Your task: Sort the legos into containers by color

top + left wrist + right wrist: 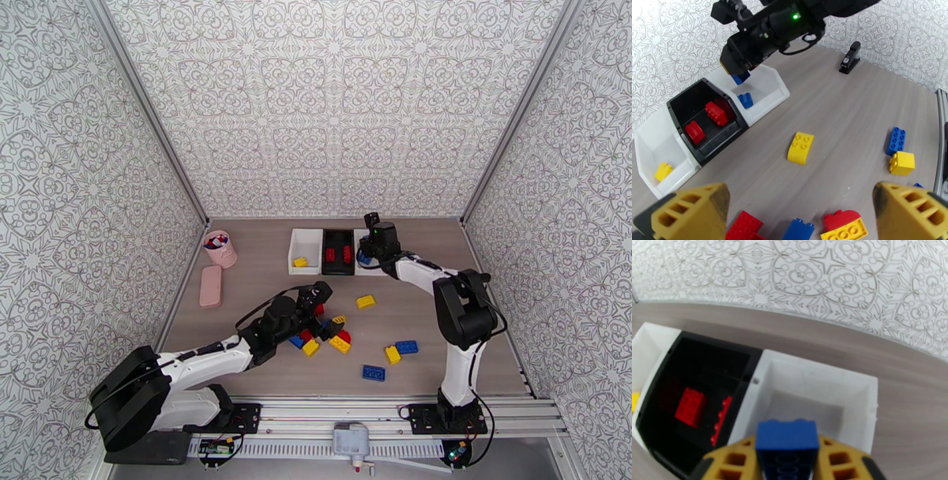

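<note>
Sorting is under way but, judging by how things lie, well short of half done. The right gripper (786,465) hangs over the white bin (817,368) that touches the black bin's (711,358) right side, its fingers pinching a blue brick (787,435) that has not yet been let go. One blue brick (745,100) already lies in that white bin. The black bin holds two red bricks (716,113), and the white bin against its left side (655,146) holds a single yellow brick (663,171). So each colour has its bin and a start has been made. Roughly a dozen bricks are left on the table in front of the black bin: a curved yellow brick (365,301) nearest it, a mixed red, yellow and blue cluster (328,335) further toward the arms, and beyond that cluster, to the right of the black bin's line, a yellow and blue pair (399,350) and a lone blue brick (374,373). The left gripper (800,211) hovers over the cluster with its fingers spread wide and nothing between them, so the next pick is probably from there.
</note>
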